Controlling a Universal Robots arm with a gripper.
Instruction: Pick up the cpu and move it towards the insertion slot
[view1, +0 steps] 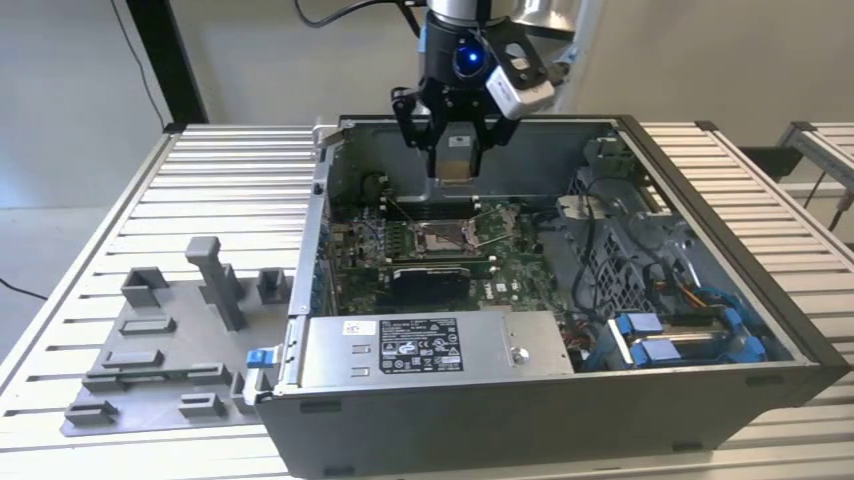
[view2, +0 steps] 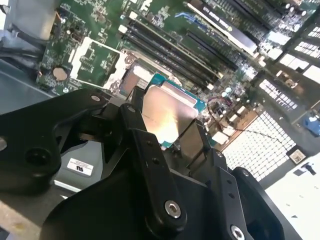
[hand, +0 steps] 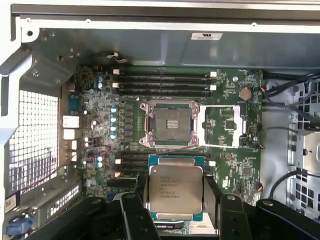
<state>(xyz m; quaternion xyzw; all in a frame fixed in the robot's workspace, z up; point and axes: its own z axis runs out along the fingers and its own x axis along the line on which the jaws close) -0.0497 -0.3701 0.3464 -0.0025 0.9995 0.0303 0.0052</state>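
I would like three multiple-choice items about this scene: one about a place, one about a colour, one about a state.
1. Where is the small square silvery-topped cpu?
A. lying on the grey fixture tray
B. held between the black fingers, above the open computer case
C. seated in the socket

2. What colour is the motherboard?
A. green
B. red
C. white

3. What is the state of the square metal-framed insertion slot?
A. covered by a fan
B. filled with a chip
C. open and empty, dark centre showing

Answers:
1. B, both wrist views show the fingers gripping the cpu's edges.
2. A, the board is green in all views.
3. C, the first wrist view shows the bare socket, apart from the cpu.
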